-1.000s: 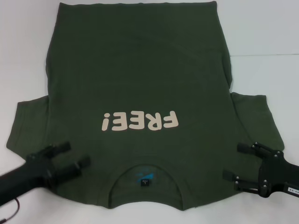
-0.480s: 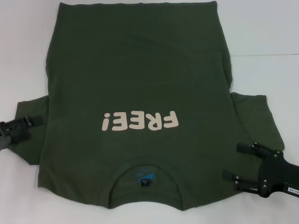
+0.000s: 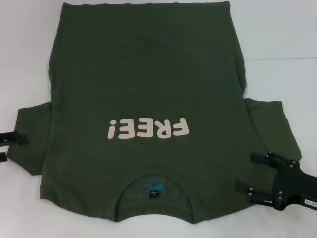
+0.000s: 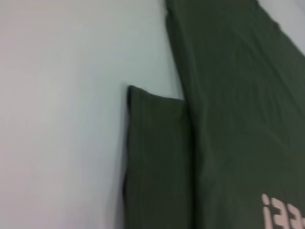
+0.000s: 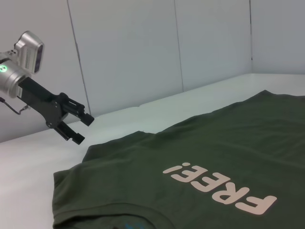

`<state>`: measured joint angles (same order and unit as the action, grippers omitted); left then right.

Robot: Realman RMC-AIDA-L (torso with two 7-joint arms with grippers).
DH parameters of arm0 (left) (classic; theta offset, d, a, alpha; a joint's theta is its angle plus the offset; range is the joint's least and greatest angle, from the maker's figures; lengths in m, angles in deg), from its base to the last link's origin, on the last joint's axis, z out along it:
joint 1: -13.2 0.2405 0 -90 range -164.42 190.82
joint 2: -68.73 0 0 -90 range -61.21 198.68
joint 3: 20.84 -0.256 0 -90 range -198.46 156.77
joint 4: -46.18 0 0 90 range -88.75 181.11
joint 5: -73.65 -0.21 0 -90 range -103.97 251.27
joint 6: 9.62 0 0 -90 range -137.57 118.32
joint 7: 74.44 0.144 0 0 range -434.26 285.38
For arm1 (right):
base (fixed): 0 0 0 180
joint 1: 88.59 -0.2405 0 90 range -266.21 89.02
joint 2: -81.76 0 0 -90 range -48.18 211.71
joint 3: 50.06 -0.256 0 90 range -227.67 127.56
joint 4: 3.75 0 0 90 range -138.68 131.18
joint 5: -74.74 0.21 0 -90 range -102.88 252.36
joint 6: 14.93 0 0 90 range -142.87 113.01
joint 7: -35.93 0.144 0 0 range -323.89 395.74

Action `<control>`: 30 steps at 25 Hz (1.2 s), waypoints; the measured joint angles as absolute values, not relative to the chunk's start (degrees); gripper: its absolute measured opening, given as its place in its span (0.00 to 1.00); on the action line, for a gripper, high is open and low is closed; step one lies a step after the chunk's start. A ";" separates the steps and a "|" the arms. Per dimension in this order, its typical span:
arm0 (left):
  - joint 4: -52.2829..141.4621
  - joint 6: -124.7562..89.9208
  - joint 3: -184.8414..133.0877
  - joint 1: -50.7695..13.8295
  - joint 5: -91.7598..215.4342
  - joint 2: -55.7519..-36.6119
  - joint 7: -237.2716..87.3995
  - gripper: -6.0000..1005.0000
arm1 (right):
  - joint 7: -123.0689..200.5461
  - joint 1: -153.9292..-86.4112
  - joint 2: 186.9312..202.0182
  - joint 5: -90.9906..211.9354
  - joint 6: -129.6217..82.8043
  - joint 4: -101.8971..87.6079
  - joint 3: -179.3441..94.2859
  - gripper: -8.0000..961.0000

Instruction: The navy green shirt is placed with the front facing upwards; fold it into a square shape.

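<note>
Navy green shirt [image 3: 148, 99] flat on white tabletop [image 3: 277, 39], front up, "FREE!" lettering [image 3: 147, 129] showing. Left gripper [image 3: 7, 146] at shirt's left sleeve edge, raised, fingers apart, holding nothing. Right gripper [image 3: 247, 172] at shirt's right shoulder, fingers spread, empty.

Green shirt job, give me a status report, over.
Left gripper open, raised off the left sleeve edge. Right gripper open at the right sleeve. Navy green shirt flat, front up, unfolded. Nothing in the way.

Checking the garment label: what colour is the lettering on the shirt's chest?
Cream, on the dark green shirt; the lettering shows best in the head view.
</note>
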<state>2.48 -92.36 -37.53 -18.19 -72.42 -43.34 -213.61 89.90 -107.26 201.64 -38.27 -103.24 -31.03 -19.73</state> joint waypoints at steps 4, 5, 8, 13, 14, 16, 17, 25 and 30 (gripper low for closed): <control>3.16 -90.45 -38.19 -18.43 -73.34 -43.29 -214.09 0.93 | 89.96 -107.24 201.64 -38.29 -103.26 -30.95 -19.74 0.98; 3.38 -89.98 -38.45 -18.46 -73.37 -43.37 -214.13 0.93 | 89.96 -107.23 201.64 -38.29 -103.26 -30.94 -19.73 0.98; 3.84 -88.99 -38.81 -18.54 -73.43 -43.61 -214.32 0.93 | 90.02 -107.23 201.64 -38.29 -103.26 -30.88 -19.74 0.98; 5.86 -87.13 -38.96 -18.83 -73.48 -43.57 -214.68 0.93 | 90.05 -107.28 201.63 -38.29 -103.26 -30.56 -19.74 0.98; 6.02 -86.86 -38.95 -18.85 -73.49 -43.52 -214.81 0.93 | 90.05 -107.28 201.63 -38.29 -103.26 -30.55 -19.74 0.98; 6.16 -86.48 -38.95 -18.87 -73.50 -43.46 -215.12 0.93 | 90.06 -107.30 201.63 -38.29 -103.26 -30.55 -19.74 0.98; 6.17 -86.40 -38.95 -18.87 -73.51 -43.45 -215.35 0.93 | 90.06 -107.31 201.63 -38.29 -103.26 -30.55 -19.73 0.98; 6.15 -85.64 -38.95 -19.16 -76.11 -43.26 -219.54 0.93 | 90.07 -107.32 201.63 -38.28 -103.26 -30.55 -19.74 0.98; 6.33 -85.60 -38.95 -19.58 -76.16 -43.31 -219.70 0.93 | 90.07 -107.32 201.63 -38.28 -103.26 -30.49 -19.74 0.98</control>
